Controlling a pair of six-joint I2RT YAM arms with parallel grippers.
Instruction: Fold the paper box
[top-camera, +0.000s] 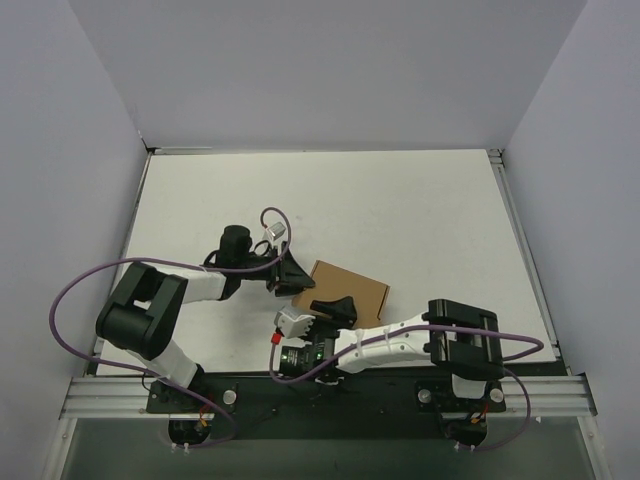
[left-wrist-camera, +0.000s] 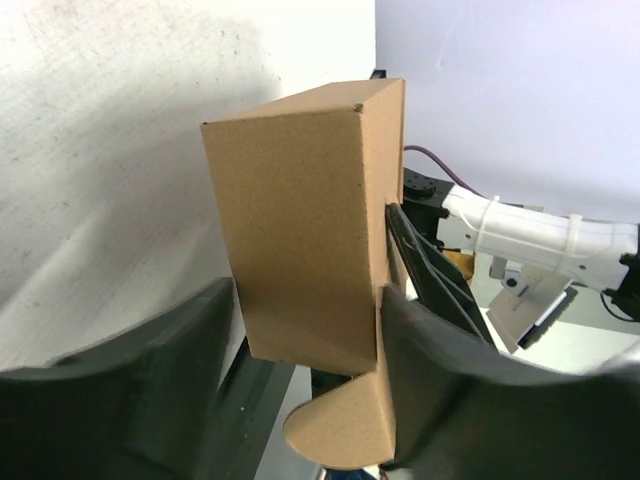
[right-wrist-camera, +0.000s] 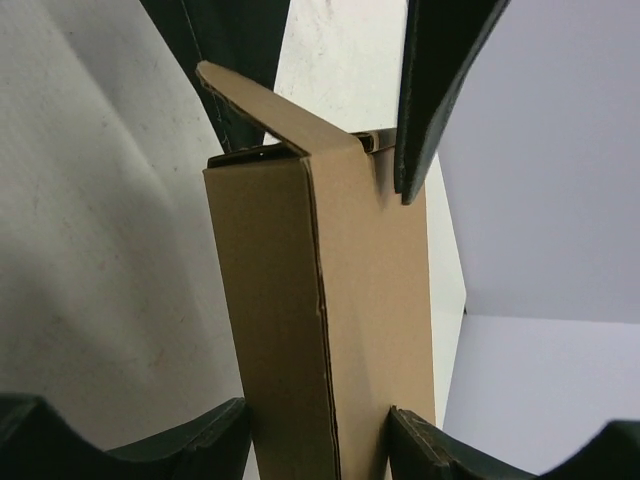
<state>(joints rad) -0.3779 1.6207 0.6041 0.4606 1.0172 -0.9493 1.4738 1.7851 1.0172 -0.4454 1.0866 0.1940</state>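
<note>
One paper box (top-camera: 348, 288) is held by the right tool (top-camera: 330, 308), part-closed around it, while the left tool is opening.

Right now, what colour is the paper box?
The paper box is plain brown cardboard, no print; the left wrist view shows it best.

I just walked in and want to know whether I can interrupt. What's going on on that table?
Two robot arms are working on one brown paper box in the middle of the white table. The left tool is letting go of one end, and the right tool appears closed on the other. The body is already a rectangular tube, but an end flap by the left tool sticks out open, so folding isn't finished.
</note>
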